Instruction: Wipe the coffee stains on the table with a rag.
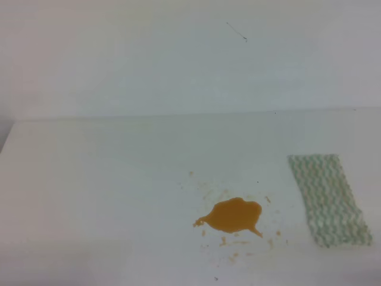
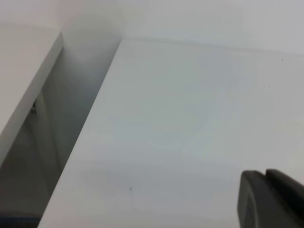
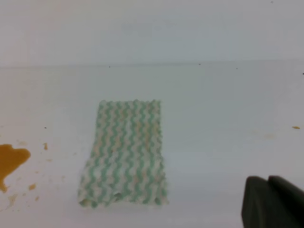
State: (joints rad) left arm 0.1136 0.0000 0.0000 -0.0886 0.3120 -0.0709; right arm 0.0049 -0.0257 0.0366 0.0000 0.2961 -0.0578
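Observation:
An orange-brown coffee stain [image 1: 233,215] lies on the white table [image 1: 95,190], with small specks around it. Its edge also shows at the left of the right wrist view [image 3: 10,159]. The green and white zigzag rag [image 1: 327,198] lies flat to the right of the stain, and in the right wrist view [image 3: 127,152] it lies ahead of the gripper. No gripper shows in the exterior high view. Only a dark finger shows at the lower right of the left wrist view [image 2: 268,202] and of the right wrist view [image 3: 273,202]. Neither holds anything I can see.
The white wall [image 1: 178,53] rises behind the table's far edge. In the left wrist view the table's left edge [image 2: 80,142] drops into a dark gap beside another white surface [image 2: 23,80].

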